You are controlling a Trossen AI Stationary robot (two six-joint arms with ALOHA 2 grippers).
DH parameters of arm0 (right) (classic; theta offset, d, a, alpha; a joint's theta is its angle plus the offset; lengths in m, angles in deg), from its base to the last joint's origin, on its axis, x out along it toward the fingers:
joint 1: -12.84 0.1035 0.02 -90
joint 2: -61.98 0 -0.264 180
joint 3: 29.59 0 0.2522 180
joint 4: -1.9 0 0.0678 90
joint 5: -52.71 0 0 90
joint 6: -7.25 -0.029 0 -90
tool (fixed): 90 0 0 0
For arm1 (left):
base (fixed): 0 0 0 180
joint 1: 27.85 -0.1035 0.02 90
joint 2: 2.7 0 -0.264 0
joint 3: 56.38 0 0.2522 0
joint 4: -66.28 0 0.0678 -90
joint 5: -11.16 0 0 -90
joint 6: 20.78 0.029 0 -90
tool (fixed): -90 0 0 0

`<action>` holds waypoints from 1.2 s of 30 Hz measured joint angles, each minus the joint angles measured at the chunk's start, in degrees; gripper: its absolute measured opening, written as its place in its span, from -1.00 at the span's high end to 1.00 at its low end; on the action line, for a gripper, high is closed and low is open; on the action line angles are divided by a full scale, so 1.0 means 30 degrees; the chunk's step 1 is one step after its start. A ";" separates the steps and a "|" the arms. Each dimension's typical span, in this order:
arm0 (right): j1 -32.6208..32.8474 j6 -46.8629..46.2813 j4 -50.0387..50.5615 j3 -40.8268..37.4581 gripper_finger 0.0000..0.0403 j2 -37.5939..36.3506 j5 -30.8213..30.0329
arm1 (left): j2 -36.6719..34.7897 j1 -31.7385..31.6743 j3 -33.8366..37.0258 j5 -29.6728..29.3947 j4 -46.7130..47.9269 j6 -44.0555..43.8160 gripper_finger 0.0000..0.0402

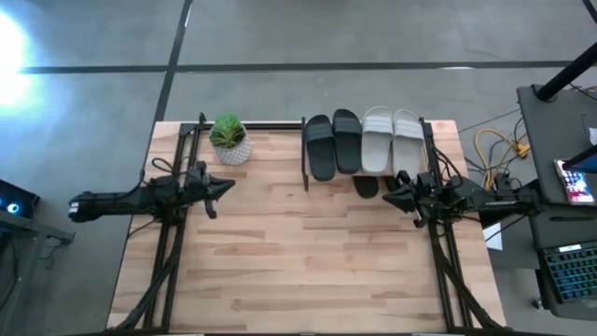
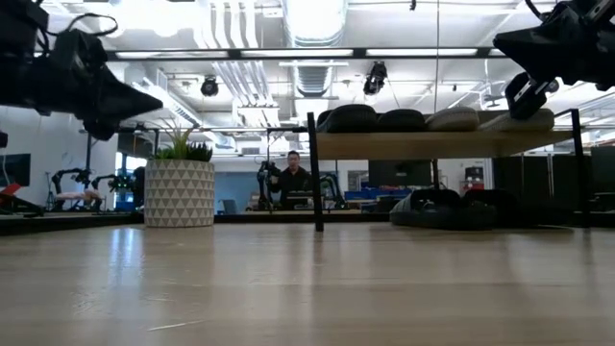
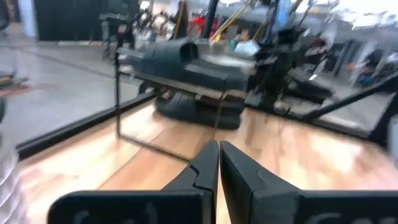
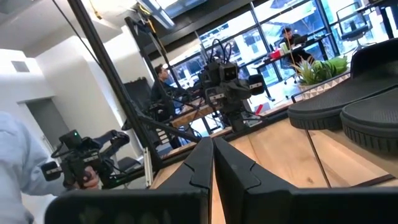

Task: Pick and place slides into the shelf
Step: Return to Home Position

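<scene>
The shelf stands at the table's far edge. On its board top lie a black pair of slides and a light grey pair, soles down. More black slides rest on the table under the board; one toe shows from above. My left gripper hovers shut left of the shelf, pointing at it. My right gripper hovers shut by the shelf's near right corner, above board height, and holds nothing.
A potted plant in a white patterned pot stands at the far edge, left of the shelf. Bare wooden tabletop spreads between the arms and toward the near edge. People sit in the room beyond the table.
</scene>
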 joint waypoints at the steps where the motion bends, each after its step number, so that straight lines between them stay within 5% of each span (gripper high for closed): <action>1: -0.0006 0.0000 -0.0006 0.0000 0.96 0.0000 -0.0003 | 0.0095 -0.0007 -0.0053 -0.0259 0.0152 0.0014 0.99; 36: -0.0006 -0.0007 -0.0130 0.0000 0.96 0.0007 -0.0003 | 0.2187 -0.0007 0.0123 -0.0779 -0.0668 -0.0050 0.99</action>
